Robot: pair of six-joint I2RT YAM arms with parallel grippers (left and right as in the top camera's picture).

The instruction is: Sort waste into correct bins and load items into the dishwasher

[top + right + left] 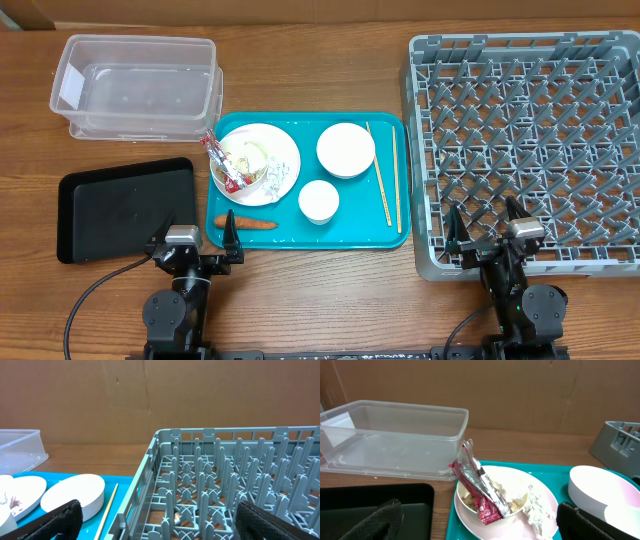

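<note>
The white plate lies on a teal tray. On it are a small bowl with rice scraps, a red-and-white wrapper and a crumpled white scrap. A carrot, two white bowls and chopsticks lie on the tray. The clear tub and black tray are at left, the grey rack at right. My left gripper is open near the tray's front left corner. My right gripper is open at the rack's front edge.
A brown cardboard wall stands behind the table. The wooden table edge lies in front, where both arm bases stand with black cables.
</note>
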